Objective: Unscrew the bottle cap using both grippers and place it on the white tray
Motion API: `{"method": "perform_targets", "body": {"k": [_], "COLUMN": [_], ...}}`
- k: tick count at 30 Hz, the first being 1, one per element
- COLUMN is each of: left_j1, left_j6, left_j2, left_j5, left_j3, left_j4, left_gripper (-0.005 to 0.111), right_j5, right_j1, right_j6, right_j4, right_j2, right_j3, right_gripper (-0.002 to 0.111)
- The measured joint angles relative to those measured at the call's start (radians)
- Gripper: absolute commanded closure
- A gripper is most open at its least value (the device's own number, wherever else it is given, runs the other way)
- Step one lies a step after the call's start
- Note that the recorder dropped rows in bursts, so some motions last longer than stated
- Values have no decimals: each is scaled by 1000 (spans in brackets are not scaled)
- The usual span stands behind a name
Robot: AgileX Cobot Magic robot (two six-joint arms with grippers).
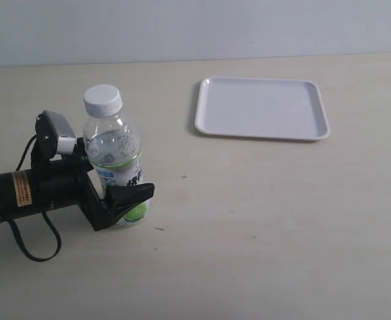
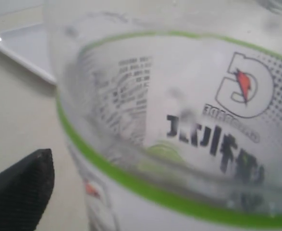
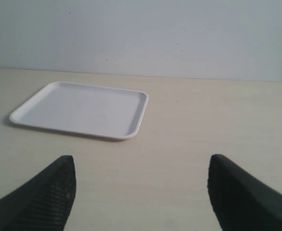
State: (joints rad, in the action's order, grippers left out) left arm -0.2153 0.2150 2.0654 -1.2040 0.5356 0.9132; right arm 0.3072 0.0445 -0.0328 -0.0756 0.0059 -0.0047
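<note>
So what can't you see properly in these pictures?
- Exterior view: the far finger of the black left gripper is hidden behind the clear plastic bottle.
- Left wrist view: the label's small print is blurred; the ribbed white screw cap is out of frame.
- Right wrist view: the black right gripper shows only two fingertips, cut by the frame edge.
</note>
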Motion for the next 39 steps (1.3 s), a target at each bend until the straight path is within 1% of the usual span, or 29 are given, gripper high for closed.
{"method": "perform_targets", "body": {"k": [5,6,7,8,26,39], "left_j1": [0,0,0,0,0,0], "left_j6": [2,2,2,2,-9,-46], "left_j2": [0,0,0,0,-14,-18], "left_j5": [-2,-4,-4,-4,8,17], "left_j3": [0,2,2,2,2,2], "left_j4": [30,34,38,40,57,74], "left_gripper": [69,86,93,107,107,107], "right_j5": [0,0,0,0,-1,-343], "right_j1": [0,0,0,0,0,0], "right_j6": [0,0,0,0,0,0], "right_j4": [0,0,0,0,-2,14], "right_j2": [0,0,0,0,0,0], "right_j3": [0,0,0,0,0,0], "right_gripper": [36,36,36,36,36,36]}}
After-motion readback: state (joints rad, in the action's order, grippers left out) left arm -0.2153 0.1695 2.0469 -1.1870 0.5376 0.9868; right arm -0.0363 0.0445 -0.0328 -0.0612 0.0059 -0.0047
